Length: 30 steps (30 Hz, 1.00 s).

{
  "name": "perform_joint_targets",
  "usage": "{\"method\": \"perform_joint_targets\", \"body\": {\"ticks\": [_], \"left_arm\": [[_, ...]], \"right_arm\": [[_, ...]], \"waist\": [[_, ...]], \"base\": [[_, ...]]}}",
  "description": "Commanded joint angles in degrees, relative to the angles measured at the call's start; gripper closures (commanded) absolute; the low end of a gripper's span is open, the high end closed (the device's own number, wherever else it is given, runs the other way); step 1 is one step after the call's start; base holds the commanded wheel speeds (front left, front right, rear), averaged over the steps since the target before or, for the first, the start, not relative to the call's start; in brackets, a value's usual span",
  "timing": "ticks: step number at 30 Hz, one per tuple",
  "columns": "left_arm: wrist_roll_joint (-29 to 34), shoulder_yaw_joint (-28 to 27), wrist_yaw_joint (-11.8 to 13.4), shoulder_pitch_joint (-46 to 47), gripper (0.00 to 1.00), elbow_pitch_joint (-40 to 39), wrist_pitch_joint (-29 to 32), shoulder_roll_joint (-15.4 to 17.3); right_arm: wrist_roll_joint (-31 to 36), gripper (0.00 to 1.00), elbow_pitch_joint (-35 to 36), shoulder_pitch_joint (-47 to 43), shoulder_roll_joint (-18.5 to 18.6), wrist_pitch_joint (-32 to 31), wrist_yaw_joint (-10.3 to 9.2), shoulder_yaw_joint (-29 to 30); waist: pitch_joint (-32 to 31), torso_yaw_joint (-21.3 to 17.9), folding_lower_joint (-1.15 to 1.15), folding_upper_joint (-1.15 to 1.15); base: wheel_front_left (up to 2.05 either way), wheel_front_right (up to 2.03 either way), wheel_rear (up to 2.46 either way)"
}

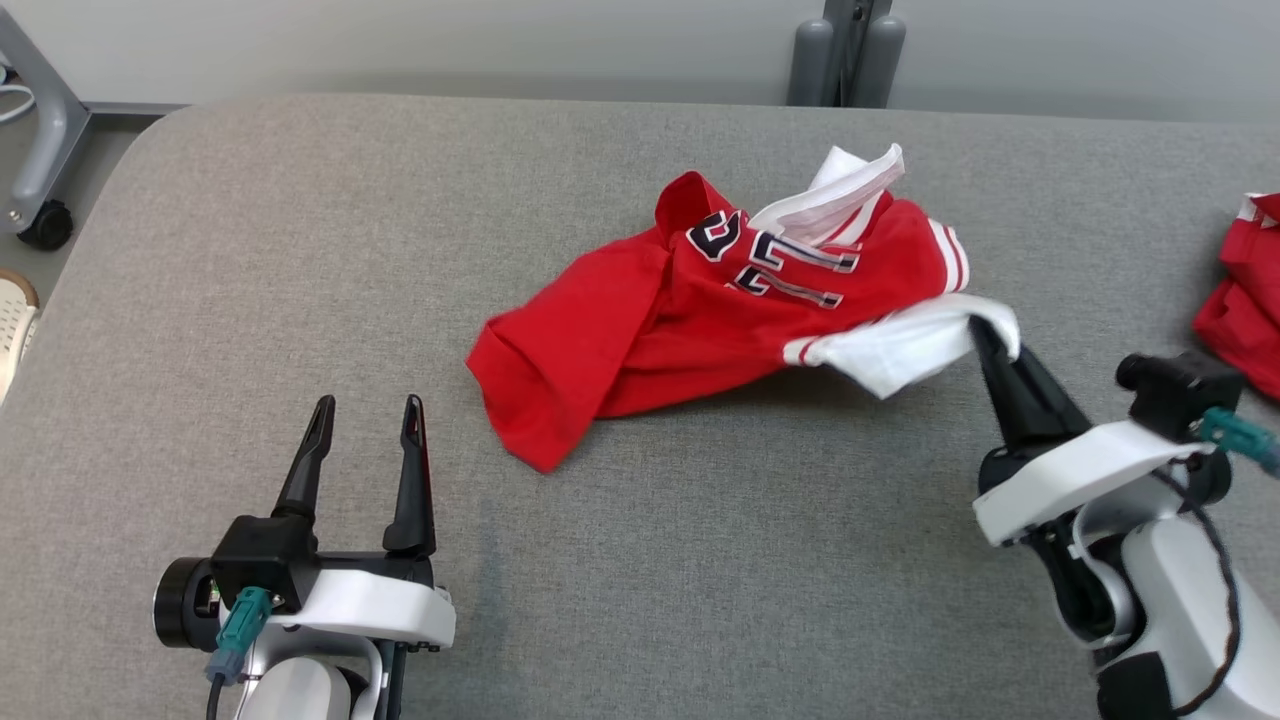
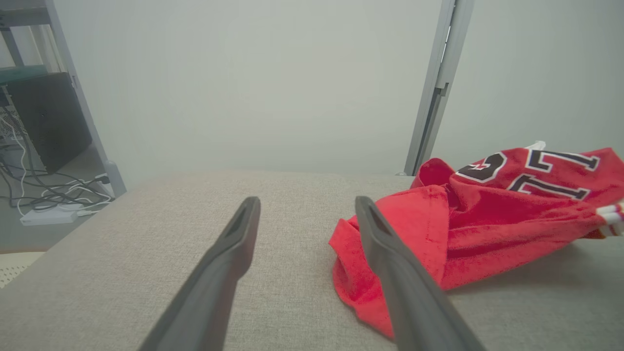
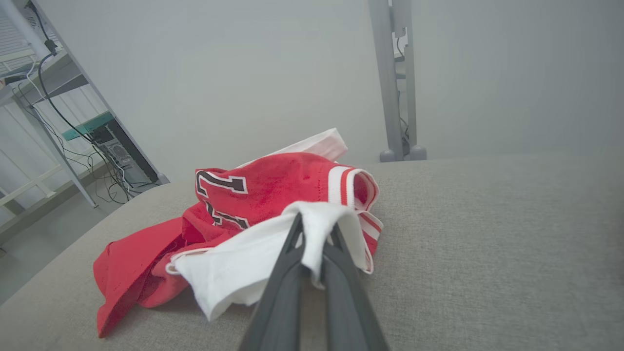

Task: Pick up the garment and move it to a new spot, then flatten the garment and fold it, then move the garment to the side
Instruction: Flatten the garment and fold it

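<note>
The right gripper [image 1: 982, 335] reaches forward and inward from the lower right; its fingers are pinched together on the white part [image 1: 900, 350] of the garment [image 1: 640, 330]; the left gripper [image 1: 368, 412] sits low at the lower left, pointing ahead, fingers spread and holding nothing, near the red corner but apart from it; one garment, crumpled, lies mid-table [image 1: 300, 250]; a second red cloth [image 1: 1240, 300] lies at the right edge, well apart; two grippers.

Cut off by edge at 3 o'clock: red cloth [image 1: 1240, 300]. Buried in white sleeve [image 1: 900, 352]: right tool [image 1: 983, 340] tips.
</note>
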<state>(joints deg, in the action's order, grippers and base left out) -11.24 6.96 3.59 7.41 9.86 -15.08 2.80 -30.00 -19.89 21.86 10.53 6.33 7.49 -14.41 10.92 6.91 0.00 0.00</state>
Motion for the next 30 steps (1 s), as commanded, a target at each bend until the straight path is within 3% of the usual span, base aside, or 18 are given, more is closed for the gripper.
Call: {"method": "perform_joint_targets", "body": {"ticks": [1,8,19,30], "left_arm": [[-0.3,0.0,0.2,-0.4,0.00,0.1,-0.1,0.2],[-0.6,-0.1,0.4,-0.9,0.00,0.2,-0.1,0.2],[-0.6,0.2,0.3,-1.4,0.00,0.5,-0.1,0.2],[-0.8,0.3,0.3,-2.1,0.00,0.5,-0.1,0.2]], "right_arm": [[-0.1,1.00,1.7,0.5,0.9,-0.6,0.01,0.9],[2.3,1.00,10.1,0.5,2.0,-2.8,0.01,3.1],[9.6,1.00,24.1,0.6,0.9,-4.7,0.01,6.1],[13.2,1.00,27.3,3.3,2.3,-7.6,0.01,11.6]], "waist": [[-0.5,-0.3,0.00,0.00],[-1.4,-0.5,0.00,0.00],[-2.1,-0.7,0.00,0.00],[-3.3,-1.0,0.00,0.00]], "base": [[0.00,0.00,0.00],[0.00,0.00,0.00],[0.00,0.00,0.00],[0.00,0.00,0.00]]}}
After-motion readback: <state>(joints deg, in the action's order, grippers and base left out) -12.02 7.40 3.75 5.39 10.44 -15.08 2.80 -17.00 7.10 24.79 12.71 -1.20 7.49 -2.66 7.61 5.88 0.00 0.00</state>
